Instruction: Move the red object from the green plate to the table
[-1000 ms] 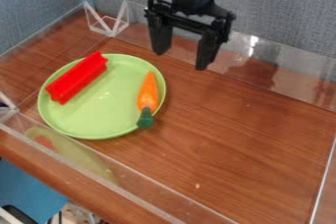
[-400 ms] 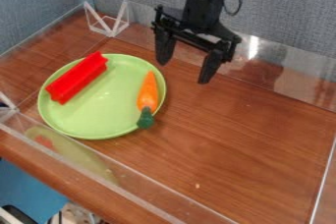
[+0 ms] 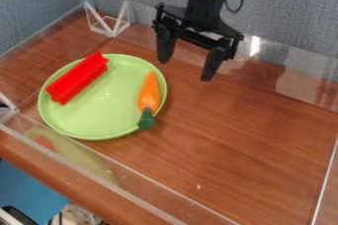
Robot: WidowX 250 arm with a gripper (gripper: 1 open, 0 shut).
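Green plate glossy plastic; table polished wood-grain; walls clear acrylic; red object matt.

Black gripper points down, its jaws spread wide

We see a bright red object on a lime-green plate, beside an orange carrot with a green top. The table is brown wood-grain, its walls clear. The gripper is black; the backdrop looks grey-blue, perhaps fabric.
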